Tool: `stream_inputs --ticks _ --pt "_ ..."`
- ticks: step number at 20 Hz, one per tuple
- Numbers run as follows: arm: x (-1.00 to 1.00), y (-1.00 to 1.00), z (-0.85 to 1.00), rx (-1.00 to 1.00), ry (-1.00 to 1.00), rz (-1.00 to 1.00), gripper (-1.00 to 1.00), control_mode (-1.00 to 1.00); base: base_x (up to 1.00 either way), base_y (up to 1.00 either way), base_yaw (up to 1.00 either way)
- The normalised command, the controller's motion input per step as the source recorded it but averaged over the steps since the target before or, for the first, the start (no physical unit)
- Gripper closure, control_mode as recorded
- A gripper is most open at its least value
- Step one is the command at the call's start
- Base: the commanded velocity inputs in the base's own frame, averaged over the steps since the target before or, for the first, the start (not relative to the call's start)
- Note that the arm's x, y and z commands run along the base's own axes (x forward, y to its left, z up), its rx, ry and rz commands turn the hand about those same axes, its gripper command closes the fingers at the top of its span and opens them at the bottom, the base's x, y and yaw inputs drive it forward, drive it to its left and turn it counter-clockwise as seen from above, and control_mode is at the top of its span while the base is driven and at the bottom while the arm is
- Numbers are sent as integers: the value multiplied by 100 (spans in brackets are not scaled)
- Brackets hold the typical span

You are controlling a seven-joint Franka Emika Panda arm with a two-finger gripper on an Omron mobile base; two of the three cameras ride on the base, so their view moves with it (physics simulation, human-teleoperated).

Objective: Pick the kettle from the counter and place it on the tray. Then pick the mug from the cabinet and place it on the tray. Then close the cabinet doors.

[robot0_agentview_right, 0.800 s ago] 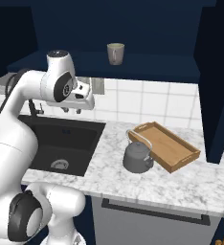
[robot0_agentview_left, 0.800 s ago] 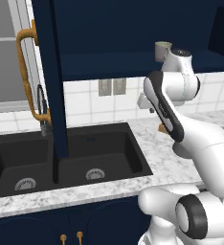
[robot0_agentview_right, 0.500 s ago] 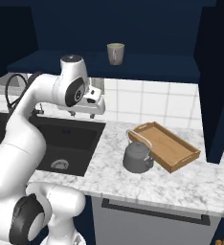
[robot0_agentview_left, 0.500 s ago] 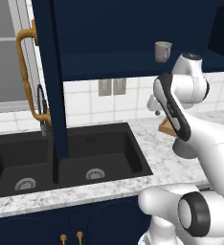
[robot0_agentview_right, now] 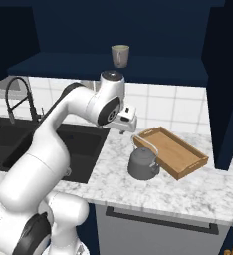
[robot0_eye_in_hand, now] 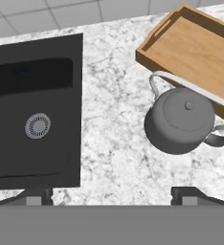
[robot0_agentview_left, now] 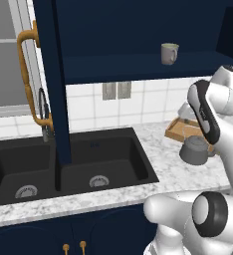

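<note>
The gripper (robot0_eye_in_hand: 111,194) has swung from over the sink toward the kettle (robot0_eye_in_hand: 180,119), jaws wide and empty. Kettle sits on the surface (robot0_eye_in_hand: 114,158) ahead and right, against the tray (robot0_eye_in_hand: 195,45); descent comes next.

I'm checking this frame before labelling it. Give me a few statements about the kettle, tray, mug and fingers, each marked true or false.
1. The kettle stands on the counter, beside the tray. True.
2. The mug is already on the tray. False: it stands on the cabinet shelf, and nothing lies on the tray.
3. The gripper has its fingers clamped on the kettle's handle. False: the fingers stand wide apart above the counter and hold nothing.
4. The cabinet doors are open. True.
5. The kettle sits inside the sink. False: it is on the marble to the right of the sink in the right base view.
</note>
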Motion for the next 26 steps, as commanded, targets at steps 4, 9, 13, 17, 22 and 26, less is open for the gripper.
stream_inputs --ticks 4,9,13,17,22,26 --pt "9 -5 0 -1 0 -2 -100 -100 0 0 0" --pt "11 -23 -5 0 0 -11 -100 -100 0 0 0" --pt "38 -66 -26 0 5 -48 -100 -100 0 0 0" --pt "24 -50 -42 -3 4 -74 -100 -100 0 0 0" --pt "29 -22 -37 -2 2 -72 -100 -100 0 0 0" --pt "17 0 0 13 0 -35 -100 -100 0 0 0"
